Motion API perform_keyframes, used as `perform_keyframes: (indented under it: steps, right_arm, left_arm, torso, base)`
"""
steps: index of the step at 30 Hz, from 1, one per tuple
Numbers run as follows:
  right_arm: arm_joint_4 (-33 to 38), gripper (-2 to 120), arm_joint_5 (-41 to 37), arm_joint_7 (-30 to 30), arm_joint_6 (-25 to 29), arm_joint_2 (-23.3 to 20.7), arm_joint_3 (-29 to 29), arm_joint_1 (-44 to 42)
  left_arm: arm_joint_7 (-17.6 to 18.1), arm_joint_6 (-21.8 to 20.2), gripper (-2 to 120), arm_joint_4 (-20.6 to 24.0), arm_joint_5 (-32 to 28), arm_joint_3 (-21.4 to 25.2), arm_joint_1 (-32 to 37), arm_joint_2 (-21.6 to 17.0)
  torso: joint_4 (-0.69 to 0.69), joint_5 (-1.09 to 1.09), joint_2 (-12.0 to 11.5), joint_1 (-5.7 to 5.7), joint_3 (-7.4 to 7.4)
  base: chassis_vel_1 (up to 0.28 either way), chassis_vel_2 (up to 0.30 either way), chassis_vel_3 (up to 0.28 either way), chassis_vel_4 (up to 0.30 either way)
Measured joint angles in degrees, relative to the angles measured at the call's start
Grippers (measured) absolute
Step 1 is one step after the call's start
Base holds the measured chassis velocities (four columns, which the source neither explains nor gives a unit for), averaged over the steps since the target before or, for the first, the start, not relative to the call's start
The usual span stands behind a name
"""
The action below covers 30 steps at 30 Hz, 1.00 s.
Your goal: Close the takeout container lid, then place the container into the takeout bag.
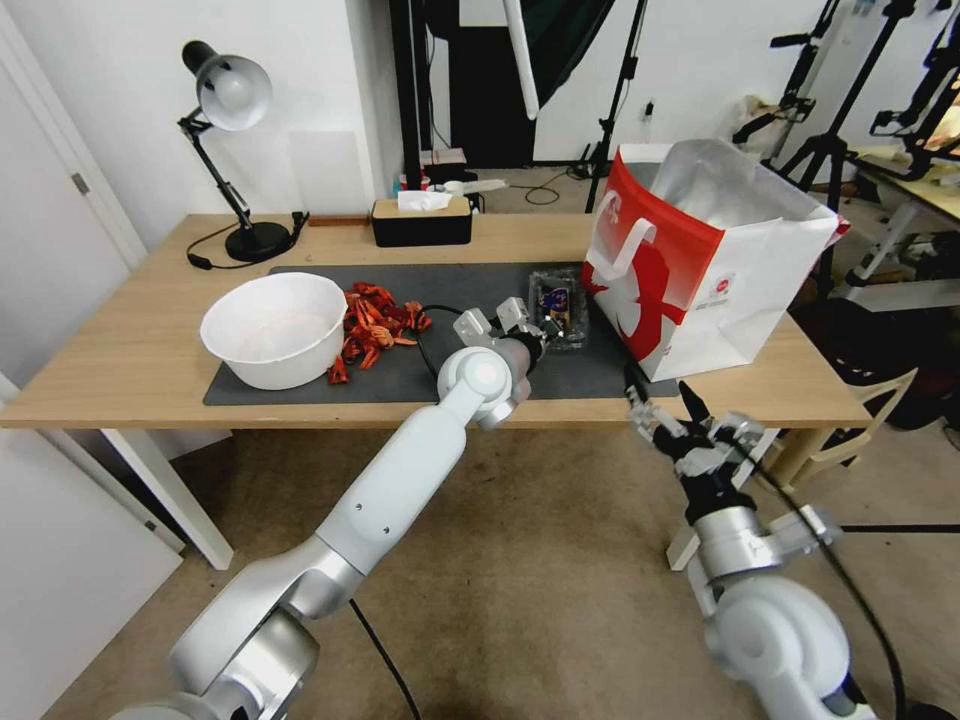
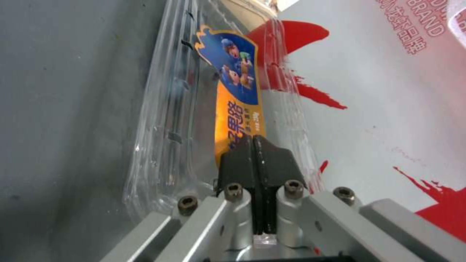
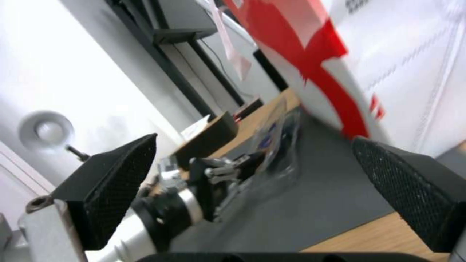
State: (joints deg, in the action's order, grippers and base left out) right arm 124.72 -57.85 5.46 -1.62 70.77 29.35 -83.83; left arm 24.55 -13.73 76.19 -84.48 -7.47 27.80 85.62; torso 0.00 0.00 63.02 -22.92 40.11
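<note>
The clear takeout container (image 1: 560, 302) lies on the dark mat (image 1: 450, 285) just left of the takeout bag (image 1: 705, 265). Its blue and orange label (image 2: 236, 78) shows through the plastic in the left wrist view. My left gripper (image 1: 538, 336) has its black fingers (image 2: 272, 160) pressed together on the edge of the lid (image 2: 167, 120). From the right wrist view the lid (image 3: 280, 122) stands tilted up beside the red and white takeout bag (image 3: 340, 62), with the left gripper (image 3: 243, 165) at its edge. My right gripper (image 1: 666, 402) hangs open before the table's front edge, below the bag.
A big white bowl (image 1: 275, 330) and a pile of red shells (image 1: 375, 325) sit on the mat's left half. A desk lamp (image 1: 235, 100) and a black tissue box (image 1: 420, 222) stand at the back. A chair (image 1: 865, 400) is at the table's right end.
</note>
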Motion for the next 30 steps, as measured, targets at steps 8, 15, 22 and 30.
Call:
perform_keyframes:
  steps: [8, 15, 22, 30]
  right_arm:
    - [0.8, 100, -15.1, 8.5, -8.4, -0.3, -1.0, 5.4]
    - [-1.7, 100, -21.4, 13.3, -11.8, -1.5, -2.5, 11.1]
    - [-4.1, 100, -24.5, 15.9, -13.7, -2.1, -3.7, 16.2]
    - [-7.2, 100, -25.5, 17.6, -15.5, -2.9, -5.3, 21.9]
  left_arm:
    - [0.0, 0.1, 0, 0.3, -0.1, 0.0, 0.0, 0.1]
    - [0.2, 0.2, 0, 0.7, -0.1, 0.0, 0.1, -0.1]
    - [0.2, 0.3, 0, 0.7, -0.1, 0.1, 0.2, -0.3]
    - [0.3, 0.4, 0, 1.0, -0.1, 0.0, 0.2, -0.2]
  torso:
    - [0.0, -0.01, 0.0, 0.0, -0.01]
    - [0.0, 0.0, 0.0, 0.0, 0.0]
    - [0.0, 0.0, 0.0, 0.0, 0.0]
    - [0.0, 0.0, 0.0, 0.0, 0.0]
  base:
    - [0.0, 0.0, 0.0, 0.0]
    - [0.0, 0.0, 0.0, 0.0]
    - [0.0, 0.0, 0.0, 0.0]
    - [0.0, 0.0, 0.0, 0.0]
